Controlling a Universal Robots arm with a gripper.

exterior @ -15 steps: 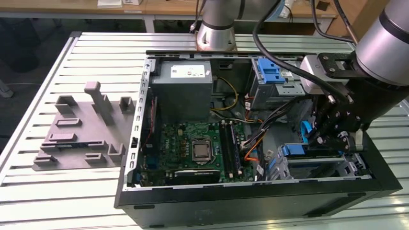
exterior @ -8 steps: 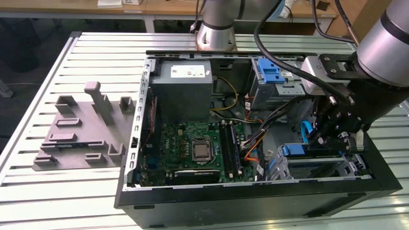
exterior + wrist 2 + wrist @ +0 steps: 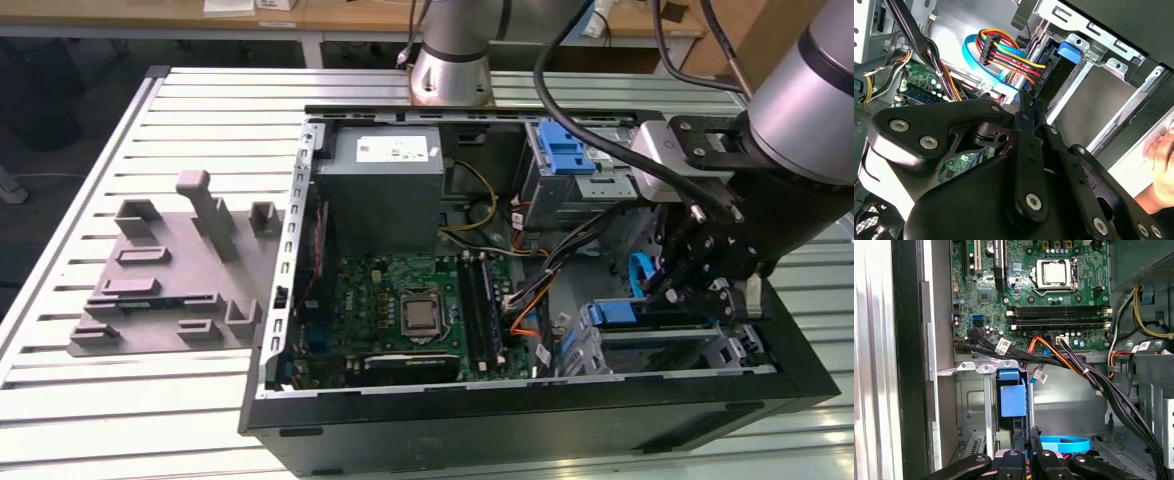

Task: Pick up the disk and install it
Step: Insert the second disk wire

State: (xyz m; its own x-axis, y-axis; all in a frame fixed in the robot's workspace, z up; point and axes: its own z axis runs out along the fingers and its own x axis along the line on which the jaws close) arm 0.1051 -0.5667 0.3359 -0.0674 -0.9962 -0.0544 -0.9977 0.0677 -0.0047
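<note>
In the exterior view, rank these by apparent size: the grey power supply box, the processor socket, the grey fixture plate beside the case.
1. Grey fixture plate, largest.
2. Grey power supply box, somewhat smaller.
3. Processor socket, by far the smallest.

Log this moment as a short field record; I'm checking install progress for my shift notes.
gripper: shut on the disk's edge, at the top of the drive bay
disk: blue bracket showing, standing edgewise in the drive bay
drive bay: metal cage beside the motherboard
case: open, lying on the slatted table
grey fixture: on the table at the exterior view's left, apart from the case
</note>
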